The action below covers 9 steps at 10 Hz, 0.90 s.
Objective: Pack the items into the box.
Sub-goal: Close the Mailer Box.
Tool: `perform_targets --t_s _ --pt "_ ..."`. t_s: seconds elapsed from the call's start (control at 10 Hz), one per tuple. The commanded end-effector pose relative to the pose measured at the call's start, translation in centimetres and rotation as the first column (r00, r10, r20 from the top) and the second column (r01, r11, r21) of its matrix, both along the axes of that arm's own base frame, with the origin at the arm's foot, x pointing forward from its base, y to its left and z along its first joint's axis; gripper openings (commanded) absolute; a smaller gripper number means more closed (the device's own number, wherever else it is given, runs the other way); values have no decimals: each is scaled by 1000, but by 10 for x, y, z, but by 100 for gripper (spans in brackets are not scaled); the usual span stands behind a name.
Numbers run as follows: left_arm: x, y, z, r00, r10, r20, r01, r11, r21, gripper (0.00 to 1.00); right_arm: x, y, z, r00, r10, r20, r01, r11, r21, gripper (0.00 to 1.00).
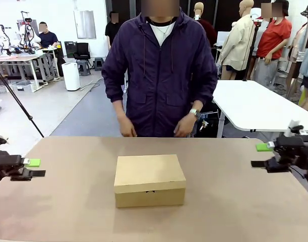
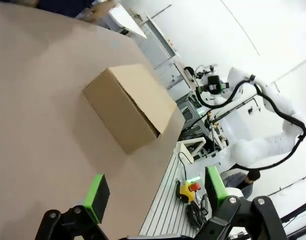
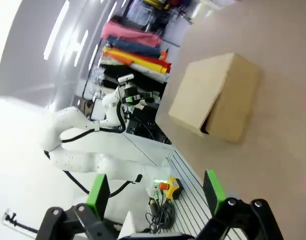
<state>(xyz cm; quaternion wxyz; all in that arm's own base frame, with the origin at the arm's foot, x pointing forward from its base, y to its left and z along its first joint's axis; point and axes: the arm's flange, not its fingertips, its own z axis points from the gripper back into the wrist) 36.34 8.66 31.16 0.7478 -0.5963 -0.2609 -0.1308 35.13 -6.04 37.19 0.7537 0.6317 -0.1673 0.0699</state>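
The box (image 1: 149,180) lies nearest the camera in the front view, a brown cardboard box with its flap lid down, resting flat in the middle of the worktop (image 1: 68,201). It sits between the two hands and well apart from each. The left hand (image 1: 34,168) hovers at the worktop's left edge, fingers spread wide and grasping nothing; the box lies off to its inner side. In the left wrist view the box (image 2: 130,106) is ahead of that hand's green pads (image 2: 96,196), well beyond them, with bare worktop between. The right hand (image 1: 260,155) hangs over the right edge, likewise released and empty, its fingertips pointing inward toward the box. From the right wrist view the box (image 3: 214,97) shows ahead and far from the fingers (image 3: 213,186). Beyond the box, a person in a dark purple jacket (image 1: 160,70) stands at the far edge, both hands low at the worktop's rim.
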Motion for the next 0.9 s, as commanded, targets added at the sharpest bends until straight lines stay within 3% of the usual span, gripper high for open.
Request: perform_targets --t_s 0.0,0.8 --pt "-3 -8 11 999 -26 47 26 1000 15 100 5 20 8 998 34 47 -34 999 8 100" --pt "-3 -8 11 999 -26 47 26 1000 15 100 5 20 8 998 34 47 -34 999 8 100"
